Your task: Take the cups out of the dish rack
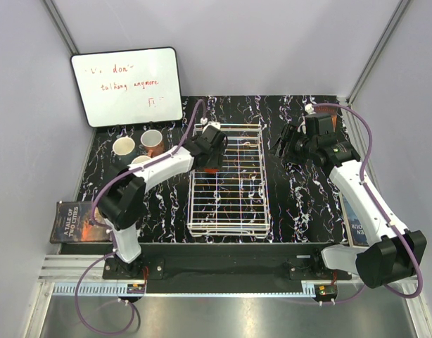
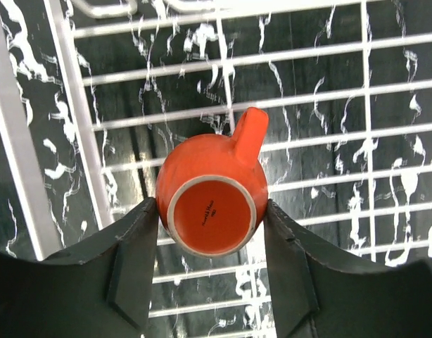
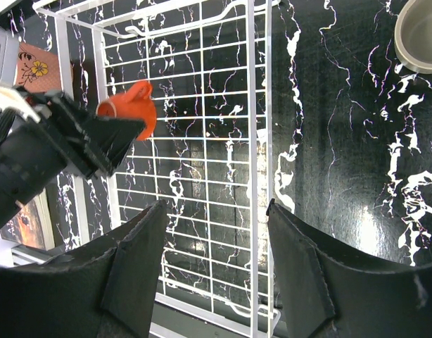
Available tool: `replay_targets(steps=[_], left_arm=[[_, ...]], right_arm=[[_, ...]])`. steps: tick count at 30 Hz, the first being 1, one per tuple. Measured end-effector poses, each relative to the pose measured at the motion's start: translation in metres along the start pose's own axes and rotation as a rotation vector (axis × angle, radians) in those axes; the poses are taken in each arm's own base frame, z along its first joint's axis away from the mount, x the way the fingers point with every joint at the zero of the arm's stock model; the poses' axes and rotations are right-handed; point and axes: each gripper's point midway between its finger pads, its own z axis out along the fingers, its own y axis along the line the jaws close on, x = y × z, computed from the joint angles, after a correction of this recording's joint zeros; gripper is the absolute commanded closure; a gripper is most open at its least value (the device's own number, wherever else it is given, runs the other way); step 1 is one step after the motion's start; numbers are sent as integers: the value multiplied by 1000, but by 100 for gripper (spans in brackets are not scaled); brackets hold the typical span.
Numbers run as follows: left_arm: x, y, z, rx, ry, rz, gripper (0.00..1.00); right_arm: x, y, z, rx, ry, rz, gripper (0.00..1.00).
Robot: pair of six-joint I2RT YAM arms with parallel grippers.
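The orange cup (image 2: 212, 197) is sitting upside down, with its round bottom facing up and its handle sticking out to one side. It is in the rack (image 1: 230, 211), close to the rack's left side and toward the far end. The left gripper (image 2: 209, 208) is reaching down over it. Its two black fingers (image 2: 135, 267) are only as far apart as the cup is wide, and they are pressing on the cup, one on each side. So it looks like it is holding the cup. I cannot tell if the cup is resting on the wires or is lifted a little. No other cup is showing in the rack, so this looks like the last one to take out. Three cups are standing on the table (image 1: 300, 204) to the left of the rack: a white-inside cup (image 1: 124, 146), a brown cup (image 1: 152, 139) just beside it, and a third cup (image 1: 140, 160) partly hiding behind the left arm. One more pale cup (image 3: 418, 35) is standing on the table on the right side of the rack. So I think four cups are out and one is left. The right gripper (image 3: 216, 205) is hanging near the right side of the rack, wide open and holding nothing. A whiteboard (image 1: 126, 86) with red writing is leaning at the back.
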Motion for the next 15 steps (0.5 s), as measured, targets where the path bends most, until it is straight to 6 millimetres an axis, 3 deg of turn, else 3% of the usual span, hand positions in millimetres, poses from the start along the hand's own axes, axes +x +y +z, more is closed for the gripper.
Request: replay_targets(steps=[5,12,15], left_arm=[[1,-2,-25,65,2,-12,100],[-53,-32,-101,395,-151,-145,100],[-59,-45,-122,570,-189,-205,100]], right_arm=[[0,0,0,0,0,1,34],[-1,4,-5,-19,-12,12,34],[2,11,-10,-62,-16,29,34]])
